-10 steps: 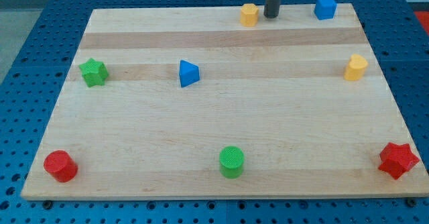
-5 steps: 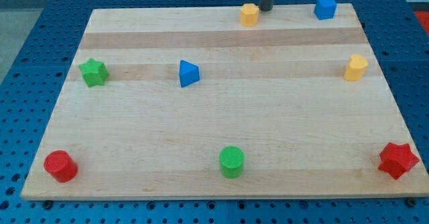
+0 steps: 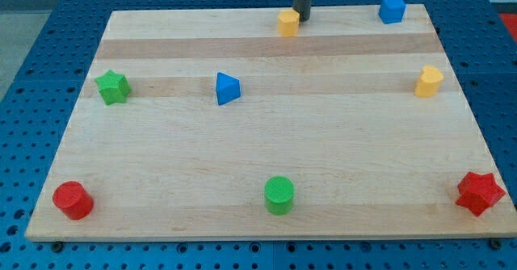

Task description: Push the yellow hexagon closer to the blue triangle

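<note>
Single view, raised and angled down across the wooden board point(image 3: 266, 149); far edge at frame top, whole board visible, moderately near.

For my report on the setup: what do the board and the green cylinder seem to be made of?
The board looks like pale, matte wood: lengthwise planks and grain lines show. The green cylinder looks like plastic, probably 3D-printed: uniform saturated colour, and a fine ribbed texture on its top face.

green star point(image 3: 112, 86) – red star point(image 3: 480, 192)
</note>
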Motion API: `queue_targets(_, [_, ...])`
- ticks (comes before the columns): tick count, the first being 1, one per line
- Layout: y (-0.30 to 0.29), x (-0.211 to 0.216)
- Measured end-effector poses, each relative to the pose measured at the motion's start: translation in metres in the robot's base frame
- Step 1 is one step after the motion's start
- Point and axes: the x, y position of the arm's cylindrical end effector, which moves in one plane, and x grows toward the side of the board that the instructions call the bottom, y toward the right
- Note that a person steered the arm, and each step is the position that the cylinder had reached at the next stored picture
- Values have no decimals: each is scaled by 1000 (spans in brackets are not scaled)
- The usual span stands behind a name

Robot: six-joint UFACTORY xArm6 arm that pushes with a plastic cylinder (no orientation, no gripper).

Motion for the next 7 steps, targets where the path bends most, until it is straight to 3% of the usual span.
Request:
queue_targets(4, [-72,47])
queue_targets(7, [-87,125])
